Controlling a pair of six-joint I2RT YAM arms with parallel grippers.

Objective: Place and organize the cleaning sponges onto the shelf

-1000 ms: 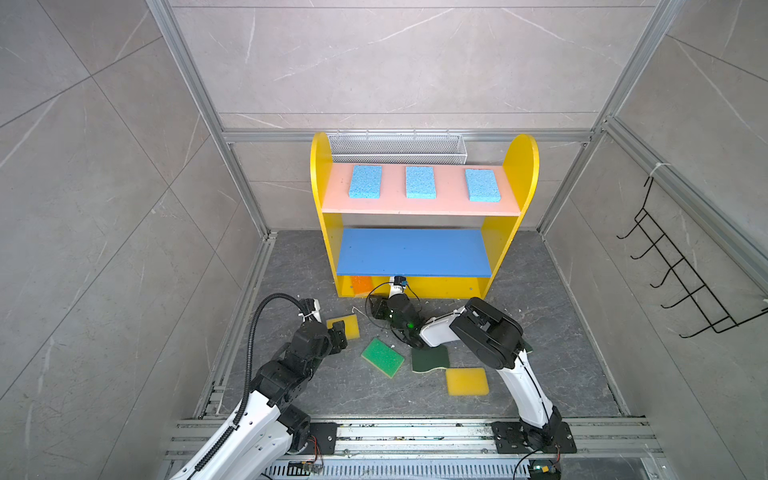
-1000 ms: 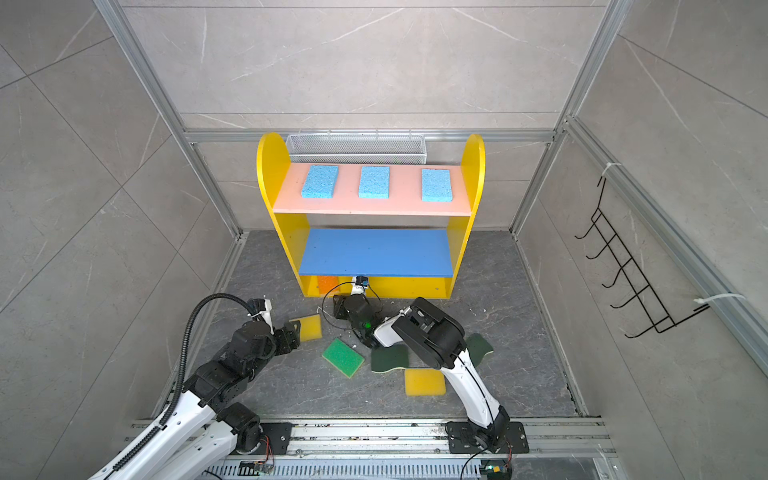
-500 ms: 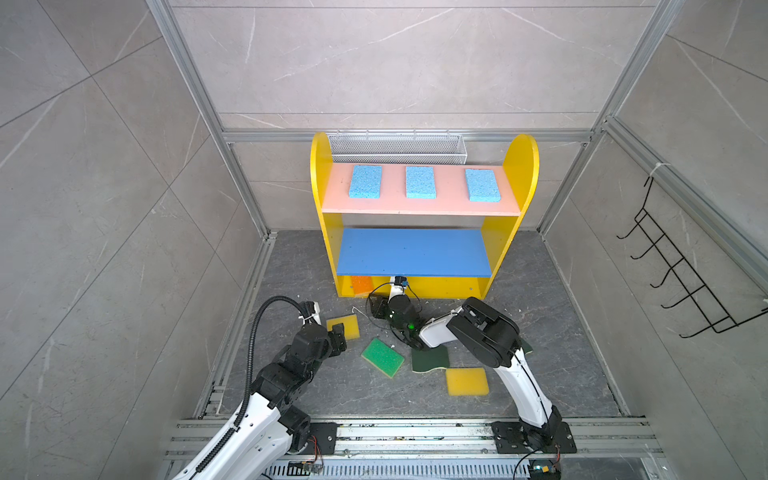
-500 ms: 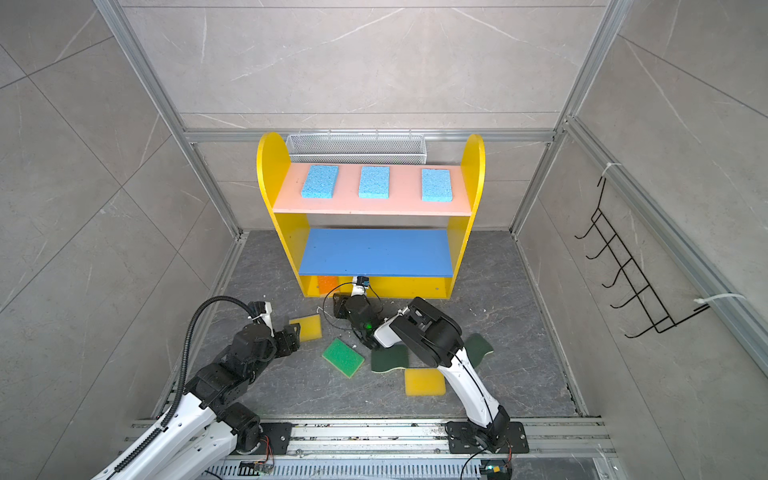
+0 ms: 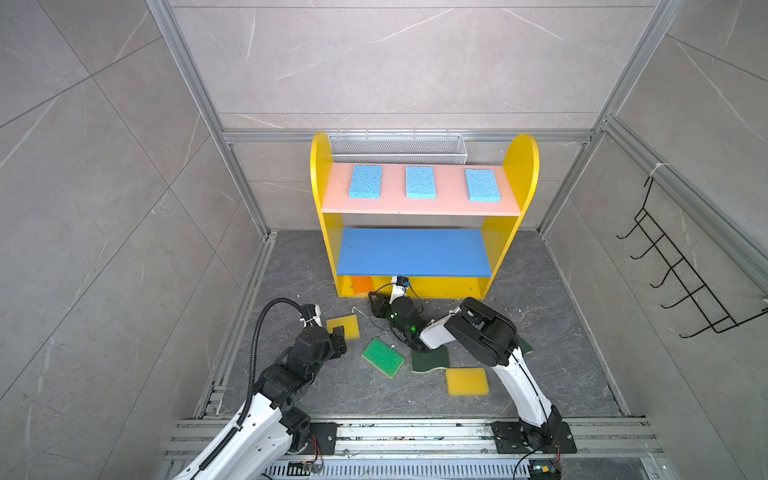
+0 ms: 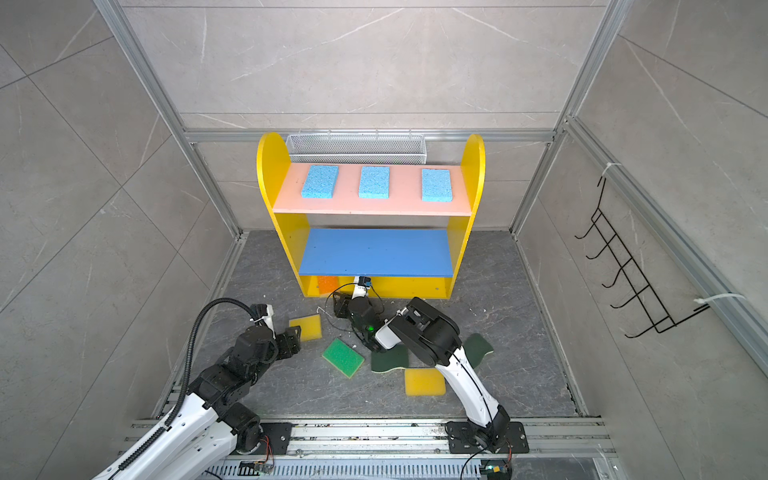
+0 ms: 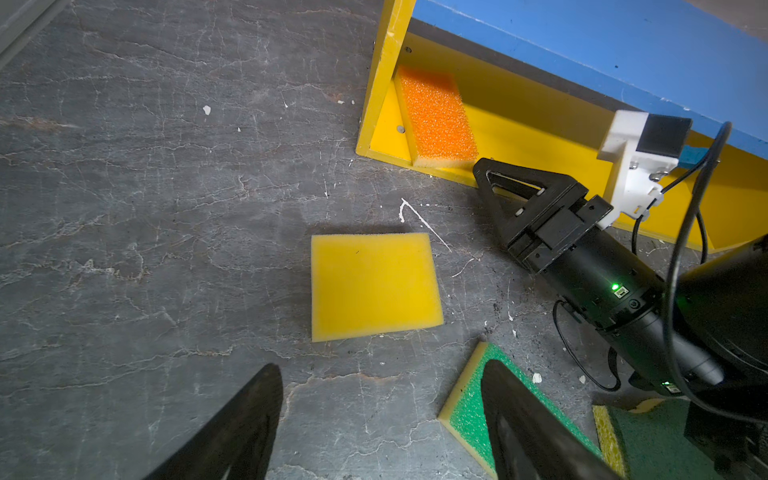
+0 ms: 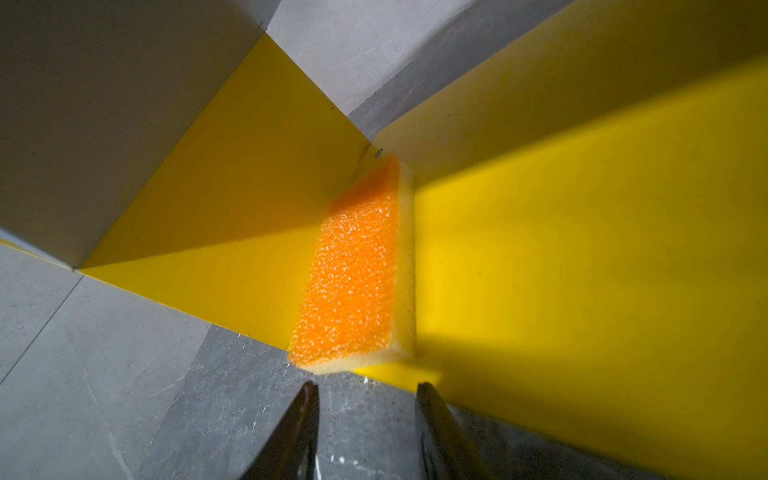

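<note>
The yellow shelf holds three light blue sponges on its pink top board. An orange sponge lies at the left end of its bottom tier. My right gripper stands open and empty on the floor just in front of that sponge, also seen in a top view. My left gripper is open and empty, just short of a yellow sponge. On the floor lie a bright green sponge, a dark-green scourer and a second yellow sponge. Another scourer shows partly behind the right arm.
A white wire mesh basket hangs behind the shelf. A black hook rack is on the right wall. Tiled walls close in both sides, and the arms' metal rail runs along the front.
</note>
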